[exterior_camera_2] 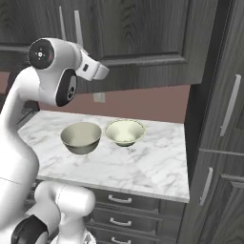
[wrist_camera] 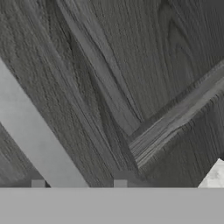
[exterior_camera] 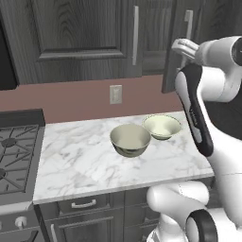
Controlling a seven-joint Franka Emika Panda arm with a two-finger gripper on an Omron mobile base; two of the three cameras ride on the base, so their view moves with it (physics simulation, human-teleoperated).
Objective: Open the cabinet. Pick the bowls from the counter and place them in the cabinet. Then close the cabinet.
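Hand view: the hand (wrist_camera: 78, 183) sits tight against the cabinet (wrist_camera: 131, 65), fingertips either side of its silver handle (wrist_camera: 35, 135). Both bowls (exterior_camera: 130, 140) rest on the tabletop (exterior_camera: 85, 165) below.

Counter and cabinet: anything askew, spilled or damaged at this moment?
Nothing stands out. Both bowls, the deeper one and the shallower one, sit upright and empty on the counter, close together. In the left base view one cabinet door stands swung out at the right. In the hand view the silver bar handle runs between the gripper's fingertips.
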